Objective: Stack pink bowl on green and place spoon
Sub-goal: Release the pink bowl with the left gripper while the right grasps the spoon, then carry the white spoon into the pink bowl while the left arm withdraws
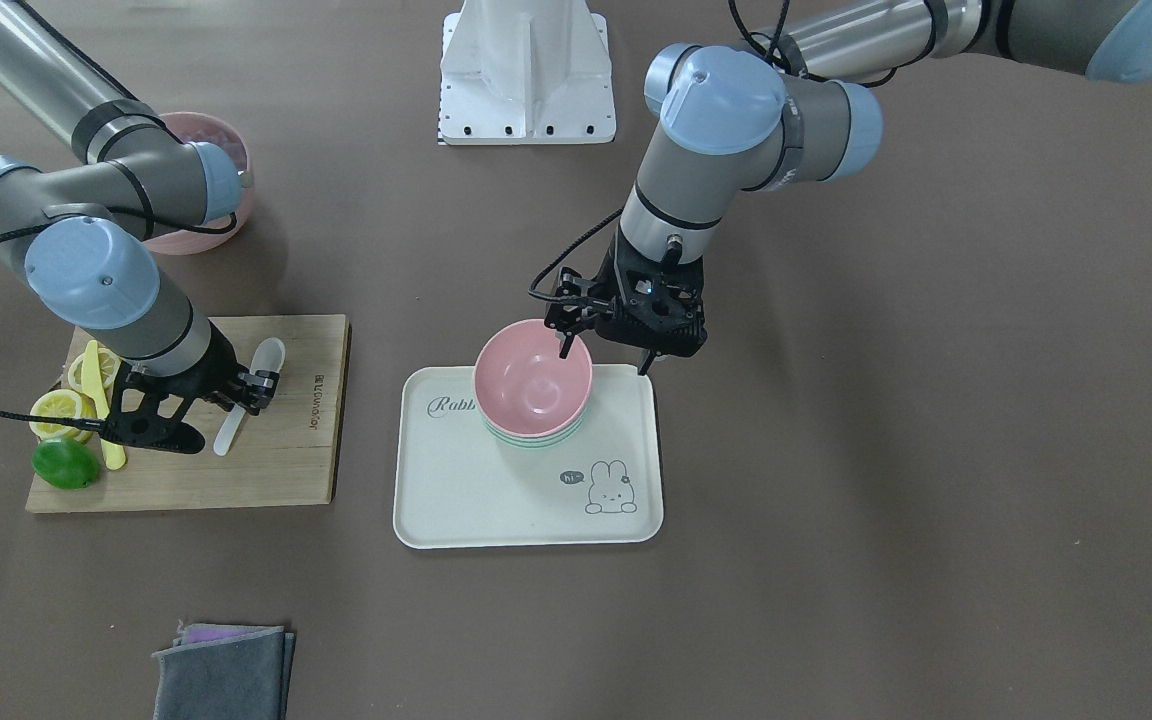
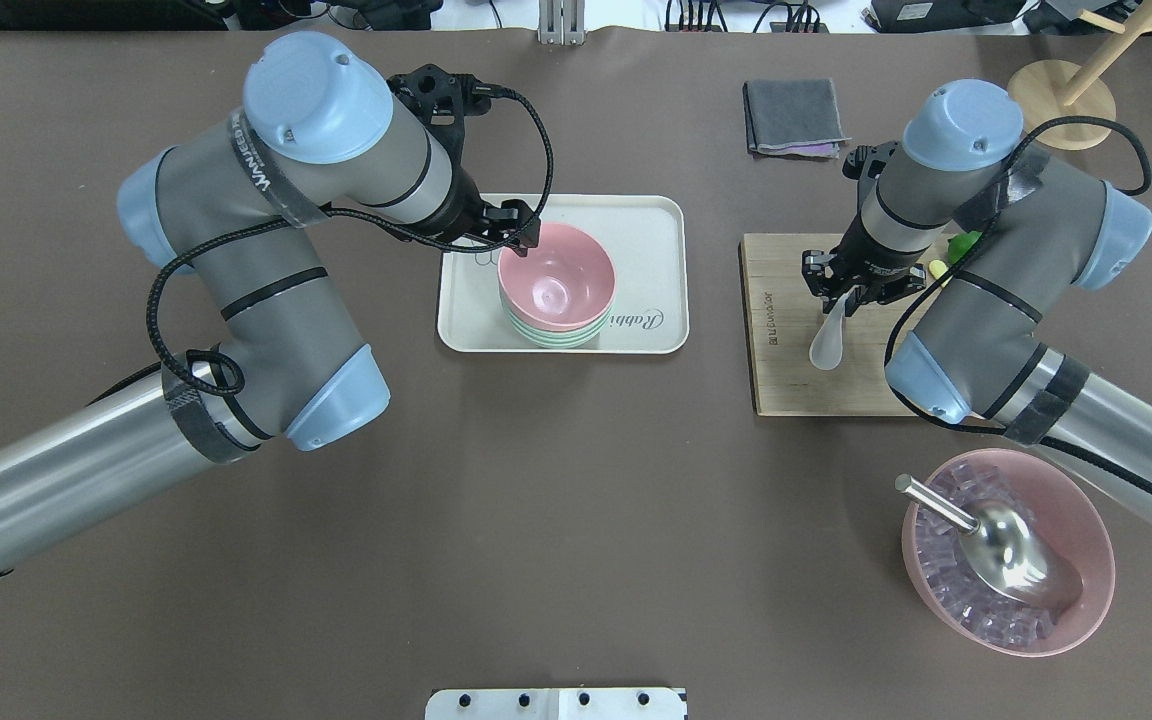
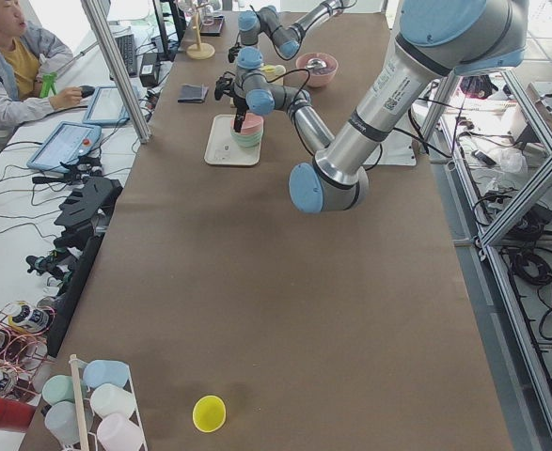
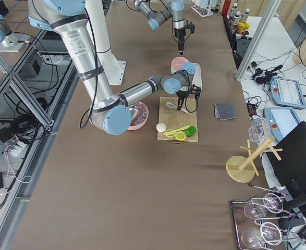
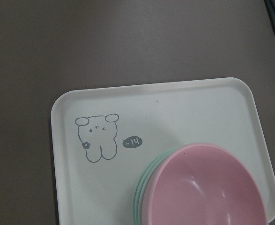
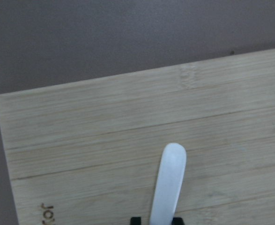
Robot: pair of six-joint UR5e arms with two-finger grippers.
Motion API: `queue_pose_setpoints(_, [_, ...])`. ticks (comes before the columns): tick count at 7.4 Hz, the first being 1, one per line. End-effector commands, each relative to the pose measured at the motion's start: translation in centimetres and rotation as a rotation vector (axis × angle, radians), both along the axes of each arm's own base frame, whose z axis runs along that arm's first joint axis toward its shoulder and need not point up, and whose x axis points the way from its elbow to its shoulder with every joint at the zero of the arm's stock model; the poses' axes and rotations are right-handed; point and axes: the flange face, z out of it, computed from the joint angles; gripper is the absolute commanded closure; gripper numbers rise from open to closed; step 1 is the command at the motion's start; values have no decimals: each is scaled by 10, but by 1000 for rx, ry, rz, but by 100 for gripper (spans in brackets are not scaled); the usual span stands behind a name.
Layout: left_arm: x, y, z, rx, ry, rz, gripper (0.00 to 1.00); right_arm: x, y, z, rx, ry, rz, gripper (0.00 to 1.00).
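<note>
The pink bowl [image 1: 533, 380] sits nested on the stacked green bowls [image 1: 536, 442] on the cream rabbit tray [image 1: 436, 500]. My left gripper [image 1: 607, 356] is open. It hangs over the bowl's rim on the robot's side, one finger at the rim and one outside. The bowl also shows in the overhead view [image 2: 556, 280] and the left wrist view [image 5: 207, 192]. The white spoon [image 1: 226, 435] is on the wooden cutting board [image 1: 286, 460]. My right gripper [image 1: 248, 388] is closing on the spoon's middle. In the right wrist view the spoon's handle [image 6: 170, 173] runs out from between the jaws. I cannot tell whether it is lifted.
Lemon slices, a lime [image 1: 64, 465] and a yellow knife [image 1: 106, 420] lie on the board beside my right gripper. A large pink bowl of ice with a metal scoop [image 2: 1006, 560] stands near the right arm. A grey cloth [image 2: 794, 115] and a wooden stand [image 2: 1061, 90] are at the far side.
</note>
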Motion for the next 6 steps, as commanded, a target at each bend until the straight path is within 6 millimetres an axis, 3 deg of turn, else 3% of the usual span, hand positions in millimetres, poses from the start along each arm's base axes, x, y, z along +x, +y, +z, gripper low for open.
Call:
queue_pose_setpoints(1, [-5,4,-1,3,5,1,12,-1,2,-7,-13,-19,2,100])
queue_pose_setpoints(2, [-5,4,0,2,4,1,12,3,-1,-13,-15,-32,6,100])
queue_pose_setpoints(3, [-16,-3,3,8,2,-9,13,16,-19,-44,-25,-86,19,100])
queue_pose_setpoints(4, [-45,-7,18,12,2,-30,15,18,-29,-74,-65,-125,73,100])
queue_pose_setpoints(6, [-104,-11,48,46,-1,28,16,-2,-47,-164,-150,-197,217,100])
